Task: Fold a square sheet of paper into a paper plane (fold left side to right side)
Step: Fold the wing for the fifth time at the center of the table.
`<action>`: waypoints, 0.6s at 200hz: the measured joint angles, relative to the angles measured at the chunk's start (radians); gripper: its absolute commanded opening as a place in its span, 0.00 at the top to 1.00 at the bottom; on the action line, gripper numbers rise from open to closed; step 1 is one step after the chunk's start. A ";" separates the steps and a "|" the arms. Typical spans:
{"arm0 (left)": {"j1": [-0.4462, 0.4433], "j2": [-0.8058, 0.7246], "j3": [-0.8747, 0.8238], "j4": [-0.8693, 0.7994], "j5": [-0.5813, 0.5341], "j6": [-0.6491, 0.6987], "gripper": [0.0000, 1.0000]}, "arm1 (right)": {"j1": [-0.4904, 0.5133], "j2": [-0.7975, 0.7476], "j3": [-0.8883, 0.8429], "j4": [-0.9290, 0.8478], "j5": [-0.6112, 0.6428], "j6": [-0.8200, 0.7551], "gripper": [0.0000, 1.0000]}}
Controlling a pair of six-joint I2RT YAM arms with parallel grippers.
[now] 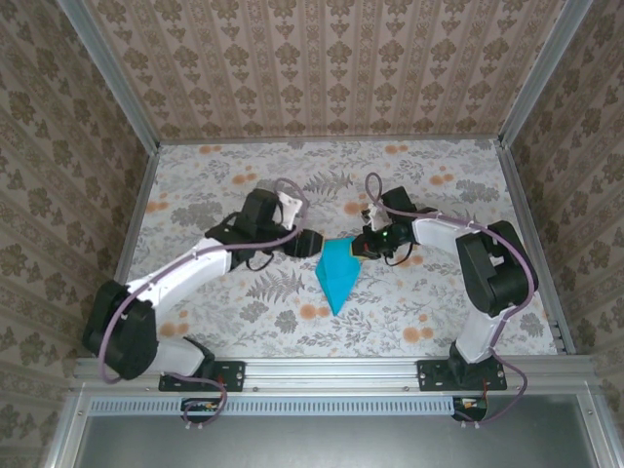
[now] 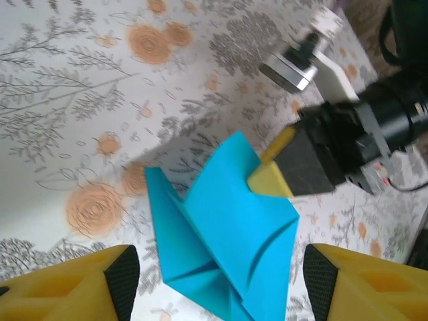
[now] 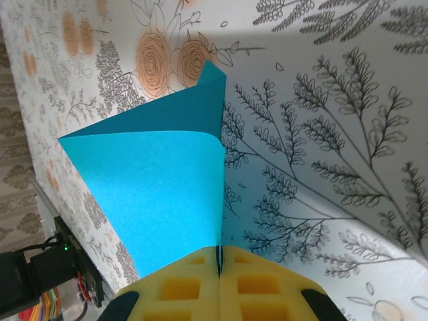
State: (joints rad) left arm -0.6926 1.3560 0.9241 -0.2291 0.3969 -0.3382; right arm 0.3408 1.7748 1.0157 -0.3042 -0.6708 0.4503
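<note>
Floral tablecloth [image 1: 244, 322] — orange blooms, grey ferns, damask-patterned walls [image 1: 322, 58], aluminium frame [image 1: 331, 369]

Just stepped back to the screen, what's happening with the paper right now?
The right gripper is shut on the far right corner of the turquoise paper, holding that flap raised off the floral table. The paper is already folded into a pointed, dart-like shape, with its tip toward the arm bases. The left gripper stands open at the paper's left side, holding nothing.
</note>
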 measured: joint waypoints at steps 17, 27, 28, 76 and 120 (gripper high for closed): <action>-0.104 -0.016 -0.001 -0.048 -0.071 -0.002 0.31 | 0.032 -0.003 0.024 -0.023 0.036 0.039 1.00; -0.161 -0.014 -0.003 -0.067 -0.113 -0.005 0.30 | 0.050 -0.003 0.037 -0.034 0.056 0.065 1.00; -0.167 -0.014 -0.003 -0.070 -0.119 -0.006 0.30 | 0.052 -0.003 0.039 -0.035 0.059 0.069 1.00; -0.334 0.054 -0.005 -0.148 -0.295 -0.017 0.25 | 0.104 0.003 0.073 -0.060 0.125 0.174 1.00; -0.427 0.169 0.037 -0.206 -0.417 -0.025 0.24 | 0.125 0.020 0.100 -0.075 0.169 0.217 1.00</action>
State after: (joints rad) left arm -1.1198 1.5253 0.9615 -0.4347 -0.0204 -0.3634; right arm 0.4660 1.7950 1.1156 -0.3790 -0.5022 0.6674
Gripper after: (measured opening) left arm 0.764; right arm 0.048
